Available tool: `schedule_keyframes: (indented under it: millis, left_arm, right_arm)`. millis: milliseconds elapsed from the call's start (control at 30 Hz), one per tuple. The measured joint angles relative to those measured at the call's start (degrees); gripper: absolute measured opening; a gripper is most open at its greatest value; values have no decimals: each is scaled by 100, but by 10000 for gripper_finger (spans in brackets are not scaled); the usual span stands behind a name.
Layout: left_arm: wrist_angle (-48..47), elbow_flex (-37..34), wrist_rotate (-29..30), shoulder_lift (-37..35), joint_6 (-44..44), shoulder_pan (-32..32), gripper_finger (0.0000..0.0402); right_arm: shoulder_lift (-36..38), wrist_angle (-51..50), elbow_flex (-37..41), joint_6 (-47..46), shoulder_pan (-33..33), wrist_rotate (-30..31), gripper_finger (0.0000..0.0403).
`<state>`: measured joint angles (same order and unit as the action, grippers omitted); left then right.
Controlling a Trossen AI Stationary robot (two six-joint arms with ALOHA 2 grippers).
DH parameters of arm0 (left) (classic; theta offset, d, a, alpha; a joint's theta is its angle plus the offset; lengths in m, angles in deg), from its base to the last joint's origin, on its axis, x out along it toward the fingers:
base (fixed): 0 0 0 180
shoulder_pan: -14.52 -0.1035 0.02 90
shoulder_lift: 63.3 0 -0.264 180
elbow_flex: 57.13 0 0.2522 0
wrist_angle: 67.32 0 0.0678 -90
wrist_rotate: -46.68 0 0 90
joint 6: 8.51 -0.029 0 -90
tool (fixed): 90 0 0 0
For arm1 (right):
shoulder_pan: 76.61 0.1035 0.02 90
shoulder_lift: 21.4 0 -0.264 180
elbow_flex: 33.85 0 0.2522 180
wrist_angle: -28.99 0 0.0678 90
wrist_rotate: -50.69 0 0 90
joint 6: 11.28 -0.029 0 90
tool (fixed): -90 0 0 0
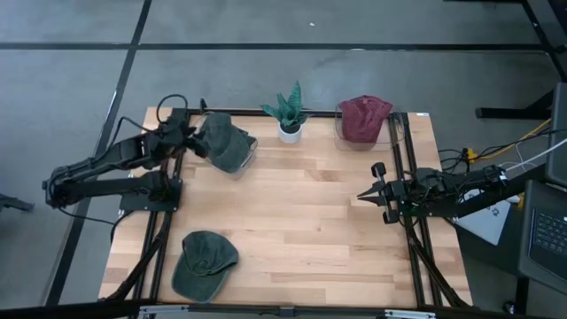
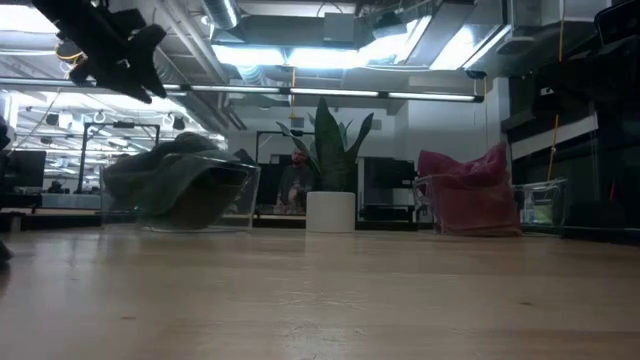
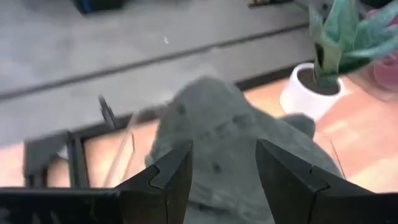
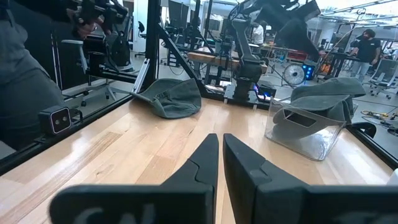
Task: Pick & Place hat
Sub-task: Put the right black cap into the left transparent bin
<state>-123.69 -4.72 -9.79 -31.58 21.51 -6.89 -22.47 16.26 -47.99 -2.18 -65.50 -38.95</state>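
Observation:
One grey-green hat (image 1: 226,142) lies draped over a clear box (image 4: 305,134) at the table's far left, its crown resting on the box's rim (image 2: 175,180). My left gripper (image 1: 197,139) hovers open just left of and above it (image 2: 140,60); in the left wrist view the hat (image 3: 230,124) shows beyond the spread fingers (image 3: 224,155). A second grey-green hat (image 1: 205,263) lies flat on the table near its near left corner (image 4: 171,96). My right gripper (image 1: 361,196) waits shut at the table's right side (image 4: 221,146), above the wood.
A potted plant (image 1: 291,113) in a white pot stands at the far edge, in the middle. A maroon hat (image 1: 363,115) fills a second clear box (image 2: 465,190) to the plant's right. Black rails (image 1: 400,159) run along both sides. Bare wood lies in the middle (image 1: 292,213).

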Motion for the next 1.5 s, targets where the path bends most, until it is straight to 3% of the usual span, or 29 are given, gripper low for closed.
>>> schedule_keyframes:
  millis: [167, 367, 500, 700, 1033, 1500]
  left_arm:
    - [-231, 0, -562, 91, 328, -669, 169]
    - [-262, 0, -2093, 391, 203, -1683, 169]
    - [-239, 0, -2394, 693, 19, -2272, 169]
    - [-271, 36, -3397, 1124, -250, -3007, 169]
    - [-1137, 949, -3061, 1968, -1129, -3323, 169]
    - [-943, 1016, -2971, 3138, -1518, -3539, 169]
  right_arm:
    - [-2, 0, 0, 0, -2, 2, 26]
    - [-1, 0, 0, -1, 0, 2, 26]
    - [0, 0, 0, -2, -2, 2, 26]
    - [-2, -2, 0, -2, -1, 2, 26]
    - [0, 0, 0, -2, 0, 2, 26]
    - [-2, 0, 0, -1, -2, 2, 26]
